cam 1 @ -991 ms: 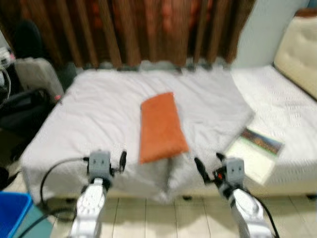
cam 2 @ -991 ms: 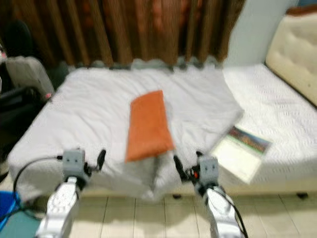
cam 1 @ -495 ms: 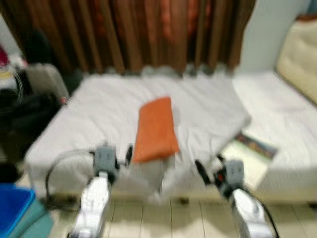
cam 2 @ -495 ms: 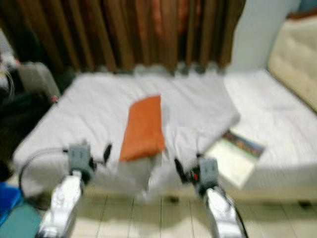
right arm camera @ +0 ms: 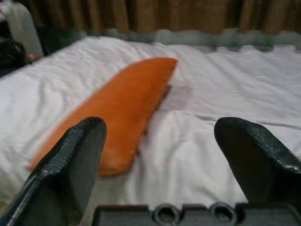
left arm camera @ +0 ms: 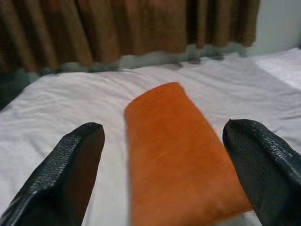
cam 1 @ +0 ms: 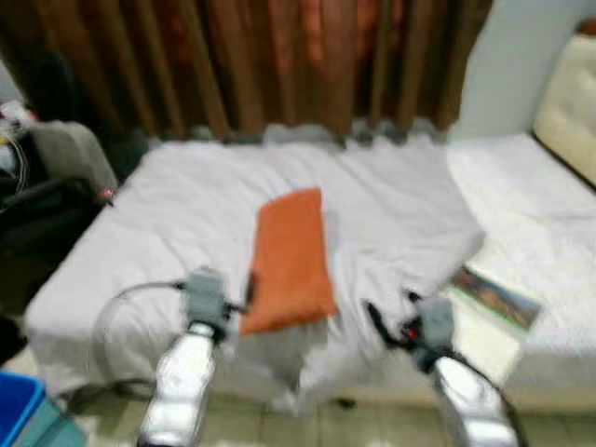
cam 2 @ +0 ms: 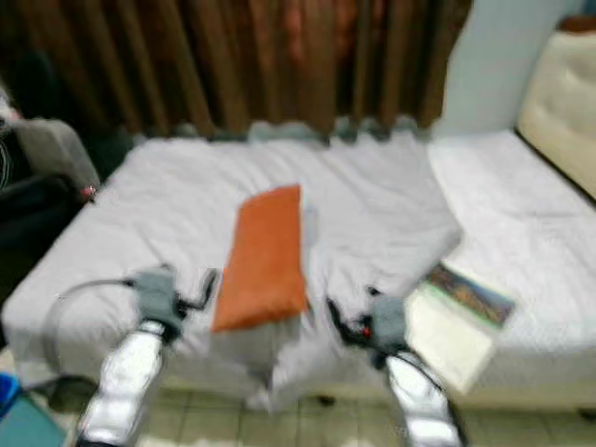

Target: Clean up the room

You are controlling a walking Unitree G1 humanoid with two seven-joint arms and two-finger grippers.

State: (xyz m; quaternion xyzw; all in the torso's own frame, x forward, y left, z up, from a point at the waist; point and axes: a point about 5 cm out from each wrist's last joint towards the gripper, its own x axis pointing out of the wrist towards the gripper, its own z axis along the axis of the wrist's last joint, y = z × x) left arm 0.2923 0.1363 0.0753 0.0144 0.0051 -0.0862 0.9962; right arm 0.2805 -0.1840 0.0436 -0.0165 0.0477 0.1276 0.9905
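Bedroom, brown curtains (cam 1: 279, 56) across the upper frame; below them a bed (cam 1: 186, 214) under a rumpled white sheet. Item: orange pillow (cam 1: 289, 261), lying lengthwise at frame centre, near the bed's front edge. Item: book (cam 1: 489, 312), lower right, on the adjoining mattress's edge. Left claw (cam 1: 228, 298), lower left, just beside the pillow's near corner, fingers spread wide, holding nothing; left wrist view has the pillow framed between them. Right claw (cam 1: 389, 312), lower centre-right, likewise wide open and empty, over the sheet. Change over the past second: bed and pillow sit larger and lower in frame, only the left claw nearer the pillow; the camera has advanced. Judgement: approach nearly complete, pillow the probable first pick-up, grasp not yet made.
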